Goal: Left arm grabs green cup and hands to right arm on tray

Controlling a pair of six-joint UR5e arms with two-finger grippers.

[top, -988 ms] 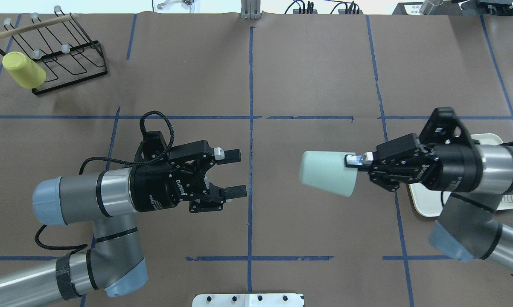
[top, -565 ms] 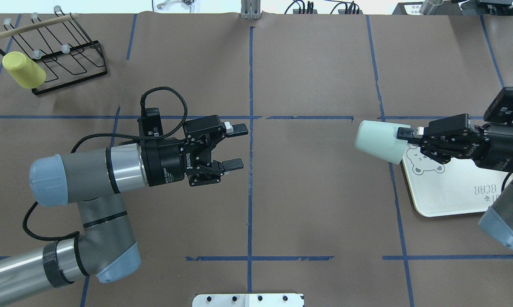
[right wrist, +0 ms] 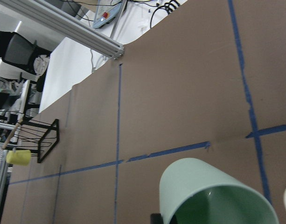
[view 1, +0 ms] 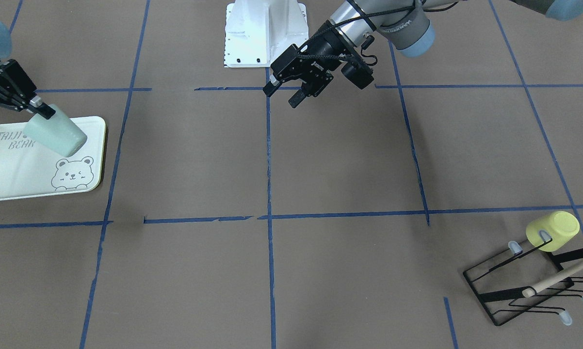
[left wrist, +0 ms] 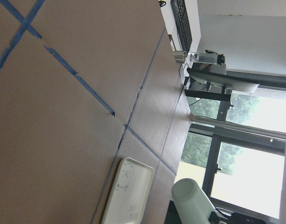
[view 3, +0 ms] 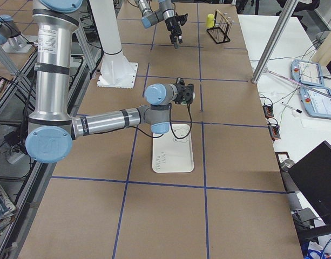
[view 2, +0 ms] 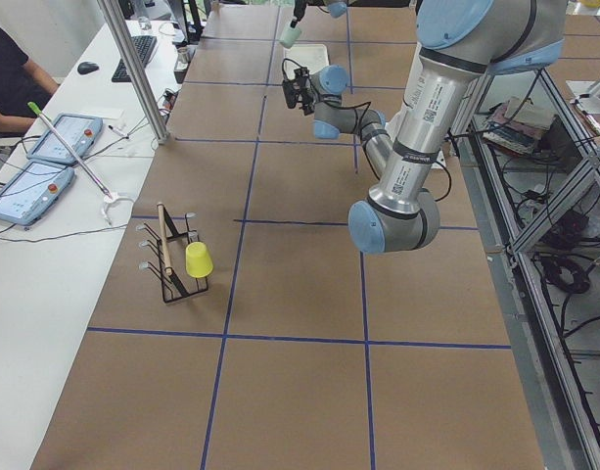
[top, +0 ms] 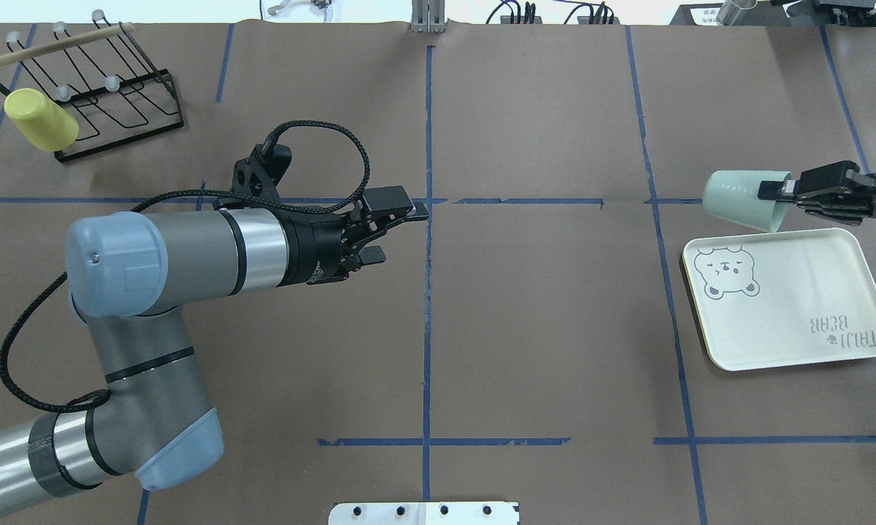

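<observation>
Right pincer [top: 773, 191] is clamping the green cup [top: 740, 200], seemingly over the tray [top: 788, 313]; next, setting it down. Left pincer [top: 393, 232] is gaping, empty.

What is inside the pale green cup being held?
Inside the cup its darker green wall shows, a black fingertip of the right pincer against it. The bottom is cut off by the picture's edge, so that part is unseen.

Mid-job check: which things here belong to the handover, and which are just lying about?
Job: green cup, in the right tool; tray; left tool, open, empty.
Lying about: yellow cup; wire rack.
</observation>
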